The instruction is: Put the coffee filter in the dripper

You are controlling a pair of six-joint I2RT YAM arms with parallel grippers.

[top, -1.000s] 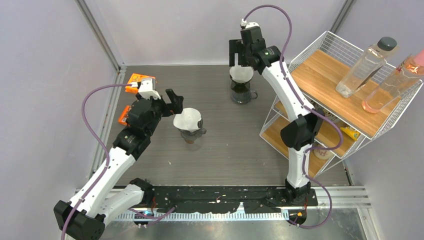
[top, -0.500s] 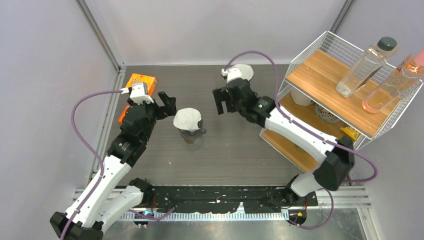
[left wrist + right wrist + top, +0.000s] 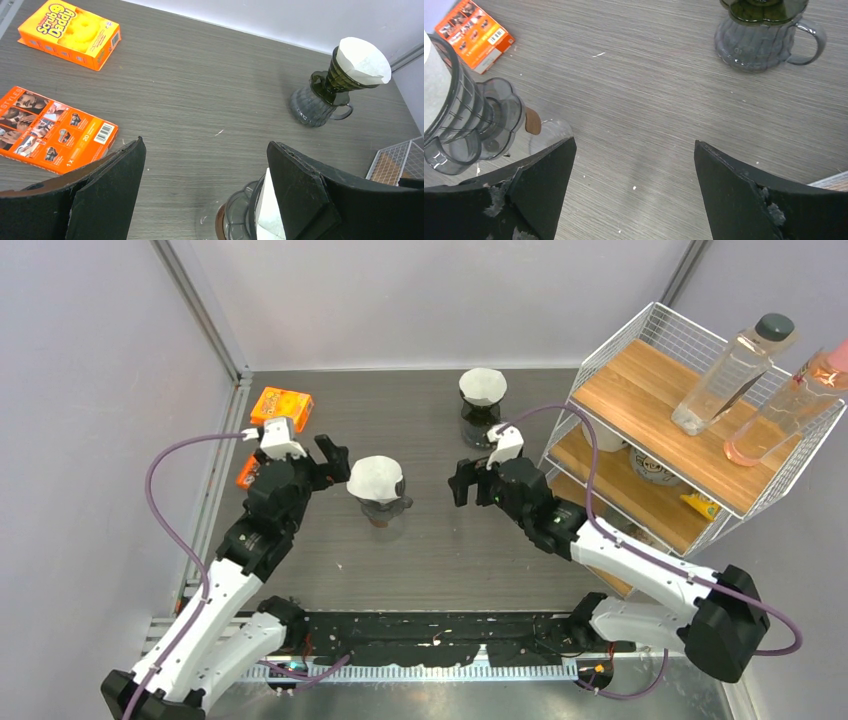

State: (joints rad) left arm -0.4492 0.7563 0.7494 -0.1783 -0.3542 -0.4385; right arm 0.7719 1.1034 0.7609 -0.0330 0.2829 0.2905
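Left hand (image 3: pixel 205 167), right hand (image 3: pixel 634 160): spread wide, nothing held. Near filter (image 3: pixel 374 476) is seated in near dripper (image 3: pixel 386 508), desk (image 3: pixel 440 550) centre; far filter (image 3: pixel 482 383) is seated in far dripper (image 3: pixel 481 422), at 12 o'clock.

2 arms, left arm (image 3: pixel 225 578) and right arm (image 3: pixel 630 558), raised — jaws wide apart, empty

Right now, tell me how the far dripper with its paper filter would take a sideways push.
The paper filter rises above the dark dripper, so it probably crumples or lifts out easily. The dripper seems only stacked on its glass server, so the tall pair may tip or separate.
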